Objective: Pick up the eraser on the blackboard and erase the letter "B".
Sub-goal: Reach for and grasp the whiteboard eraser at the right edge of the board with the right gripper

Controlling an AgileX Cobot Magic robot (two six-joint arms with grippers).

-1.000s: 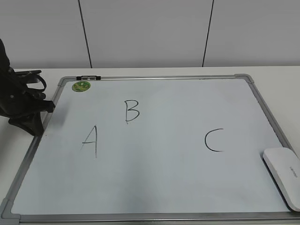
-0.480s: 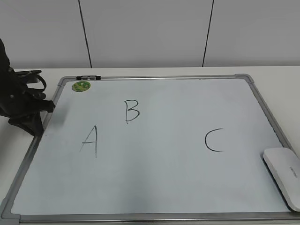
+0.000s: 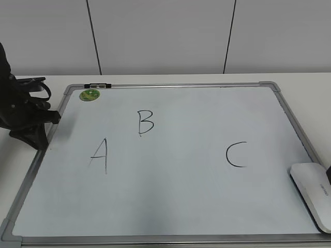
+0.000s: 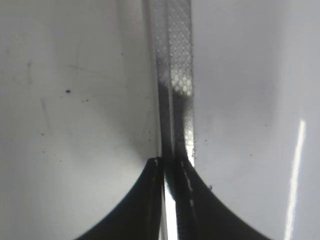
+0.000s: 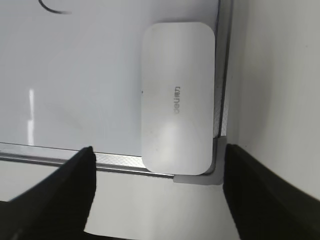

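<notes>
The white eraser [image 3: 313, 194] lies on the blackboard [image 3: 181, 196] in its near right corner, part cut off by the picture edge. In the right wrist view the eraser [image 5: 175, 95] lies lengthwise against the grey frame corner. My right gripper [image 5: 159, 149] is open wide, with one finger on each side of the eraser's near end and above it; its tip just shows at the right edge of the exterior view. The letter "B" [image 3: 145, 122] is in the board's upper left part. My left gripper [image 4: 167, 162] is shut and empty over the board's left frame [image 4: 175, 60], and shows at the left edge of the exterior view [image 3: 49, 119].
The letter "A" [image 3: 100, 155] is below and left of the "B", and the letter "C" [image 3: 236, 154] is right of the middle. A round green magnet [image 3: 89, 95] and a small black clip [image 3: 97, 86] are at the top left. The board lies on a white table [image 3: 305, 82] in front of a white wall.
The dark tip of my right gripper has come into the exterior view by the eraser. The board, the letters and the left arm have not moved.
</notes>
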